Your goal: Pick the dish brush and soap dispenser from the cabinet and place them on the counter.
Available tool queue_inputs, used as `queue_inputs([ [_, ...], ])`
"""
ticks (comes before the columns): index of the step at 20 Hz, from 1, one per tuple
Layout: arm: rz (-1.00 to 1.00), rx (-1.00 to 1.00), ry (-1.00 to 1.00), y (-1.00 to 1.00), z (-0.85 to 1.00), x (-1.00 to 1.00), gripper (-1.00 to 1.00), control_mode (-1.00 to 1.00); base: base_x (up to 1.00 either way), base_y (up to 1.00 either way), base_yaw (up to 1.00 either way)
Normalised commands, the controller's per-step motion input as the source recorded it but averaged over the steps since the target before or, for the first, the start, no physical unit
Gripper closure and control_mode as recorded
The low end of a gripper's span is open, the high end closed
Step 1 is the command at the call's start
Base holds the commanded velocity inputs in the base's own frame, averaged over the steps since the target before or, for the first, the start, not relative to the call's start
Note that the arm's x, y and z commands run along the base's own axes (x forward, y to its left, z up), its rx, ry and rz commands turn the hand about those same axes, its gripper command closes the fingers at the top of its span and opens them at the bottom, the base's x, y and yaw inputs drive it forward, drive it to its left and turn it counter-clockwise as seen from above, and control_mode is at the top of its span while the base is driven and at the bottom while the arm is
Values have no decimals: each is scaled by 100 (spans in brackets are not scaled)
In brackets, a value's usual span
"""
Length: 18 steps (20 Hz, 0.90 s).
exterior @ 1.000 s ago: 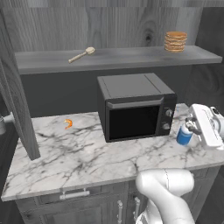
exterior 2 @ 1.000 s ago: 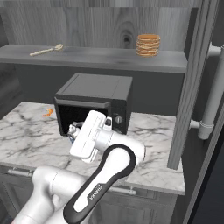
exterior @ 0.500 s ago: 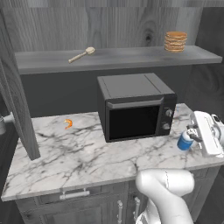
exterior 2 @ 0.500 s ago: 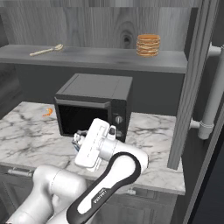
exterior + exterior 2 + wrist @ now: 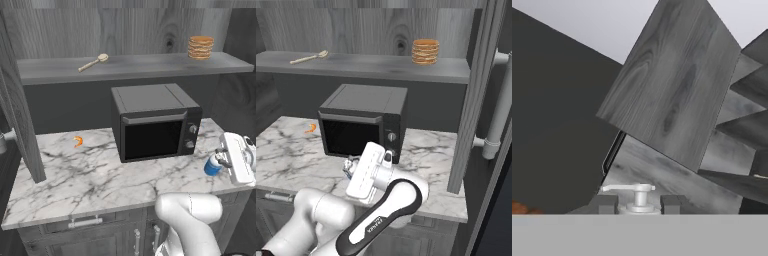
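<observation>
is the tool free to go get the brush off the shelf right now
Probably not yet: the tool is shut on the soap bottle low over the counter. The brush lies unblocked on the shelf.

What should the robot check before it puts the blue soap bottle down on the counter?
1. Soap dispenser gripped by the hand: ok, fingers flank the pump.
2. Bottle above the counter: ok.
3. Bottle touching the marble: cannot tell.
4. Landing spot free near the microwave: ok.
5. Bottle upright: cannot tell.
6. Dish brush moved: not ok, it lies on the cabinet shelf.
</observation>
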Motion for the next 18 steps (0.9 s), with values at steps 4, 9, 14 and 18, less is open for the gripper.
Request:
queue_inputs([
  [4,-4,0,-4,0,-25,0,100,-100,0,0,0],
  [9,-4,0,-4,0,-26,0,100,-100,0,0,0],
  [14,-4,0,-3,0,-22,2,100,-100,0,0,0],
  [18,-4,0,-2,0,-13,11,100,-100,0,0,0],
])
